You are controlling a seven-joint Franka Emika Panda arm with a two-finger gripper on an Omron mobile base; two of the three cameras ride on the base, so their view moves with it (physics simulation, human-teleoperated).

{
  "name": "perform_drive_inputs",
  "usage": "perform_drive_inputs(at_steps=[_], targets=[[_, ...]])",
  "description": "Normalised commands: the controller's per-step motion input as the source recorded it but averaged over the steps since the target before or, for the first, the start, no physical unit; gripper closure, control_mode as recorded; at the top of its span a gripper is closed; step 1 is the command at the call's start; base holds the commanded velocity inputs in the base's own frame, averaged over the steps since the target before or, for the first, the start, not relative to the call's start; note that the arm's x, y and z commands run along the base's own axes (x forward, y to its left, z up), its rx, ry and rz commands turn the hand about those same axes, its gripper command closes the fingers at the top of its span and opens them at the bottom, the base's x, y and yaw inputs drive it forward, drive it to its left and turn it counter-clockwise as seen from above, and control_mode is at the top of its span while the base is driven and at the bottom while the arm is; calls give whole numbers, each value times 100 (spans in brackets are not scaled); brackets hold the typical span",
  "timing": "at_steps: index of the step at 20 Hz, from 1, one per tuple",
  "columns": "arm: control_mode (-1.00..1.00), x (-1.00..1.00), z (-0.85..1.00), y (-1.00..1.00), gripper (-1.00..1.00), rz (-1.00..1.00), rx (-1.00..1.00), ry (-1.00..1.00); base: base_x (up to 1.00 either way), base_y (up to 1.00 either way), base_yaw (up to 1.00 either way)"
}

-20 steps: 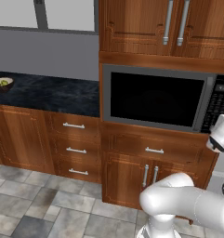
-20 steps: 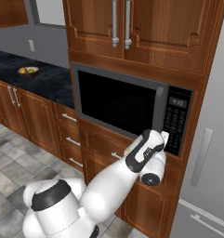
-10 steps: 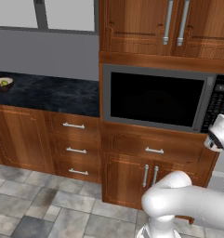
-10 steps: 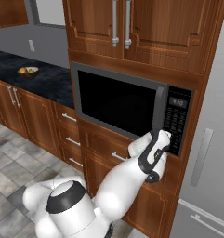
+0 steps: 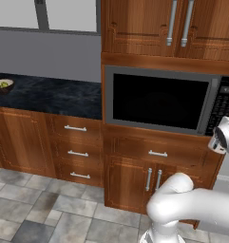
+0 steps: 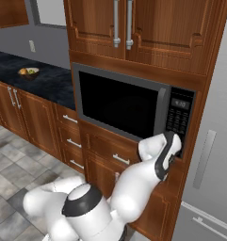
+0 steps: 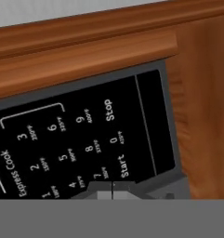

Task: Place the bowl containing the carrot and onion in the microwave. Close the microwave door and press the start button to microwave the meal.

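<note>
The microwave (image 5: 158, 102) (image 6: 119, 106) is built in under wooden cabinets. Its door (image 5: 156, 100) is closed, and the black glass hides the inside. The bowl, carrot and onion are hidden. The black keypad panel (image 6: 178, 120) (image 5: 224, 107) sits on the microwave's right side. My gripper (image 6: 176, 142) is at the lower end of that panel. In the hand view its fingertips (image 7: 104, 192) are pressed together, shut on nothing, just below the "Start" key (image 7: 123, 166), touching or nearly touching the panel.
A small dark bowl of yellow and green fruit (image 5: 2, 85) (image 6: 28, 72) stands far left on the dark counter (image 5: 49, 97). Wooden drawers and cabinet doors (image 5: 149, 178) lie below the microwave. A grey fridge (image 6: 209, 164) stands right of it.
My hand has turned and moved in toward the lower part of the keypad. The microwave door has stayed closed.
</note>
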Motion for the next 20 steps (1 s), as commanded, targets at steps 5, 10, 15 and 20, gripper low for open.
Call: perform_drive_inputs(at_steps=[5,10,15,20], targets=[[-100,25,-20,0,100,-4,0,0,0,0,0],[-100,25,-21,0,100,-4,0,0,0,0,0],[-100,25,-15,0,100,-5,0,0,0,0,0],[-100,35,-1,0,100,-7,0,0,0,0,0]])
